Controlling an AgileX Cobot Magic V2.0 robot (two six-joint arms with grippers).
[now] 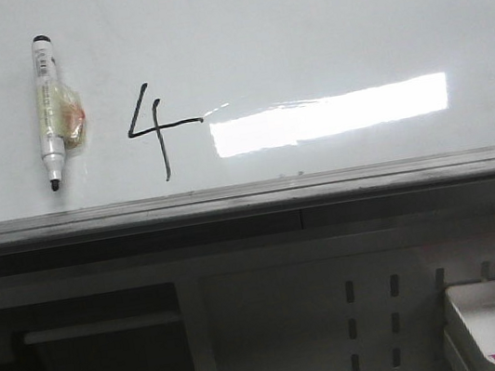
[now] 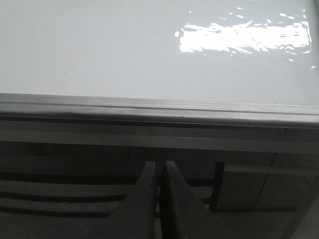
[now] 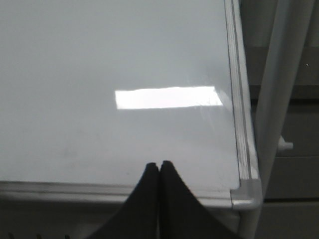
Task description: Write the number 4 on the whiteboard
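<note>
A black open-topped number 4 (image 1: 157, 129) stands on the whiteboard (image 1: 316, 24), left of a bright light reflection. A white marker (image 1: 48, 109) with a black tip lies on the board left of the 4, tip toward the rail, with a yellowish wad taped to its side. Neither gripper shows in the front view. My left gripper (image 2: 160, 167) is shut and empty, below the board's grey edge rail (image 2: 159, 112). My right gripper (image 3: 159, 166) is shut and empty, at the rail near the board's corner (image 3: 245, 191). The 4 is out of both wrist views.
A small white tray (image 1: 467, 320) with black, red and blue markers sits at the lower right in the front view. A grey frame with slotted panels (image 1: 372, 316) runs under the rail. A grey stand post (image 3: 279, 99) rises beside the board's right edge.
</note>
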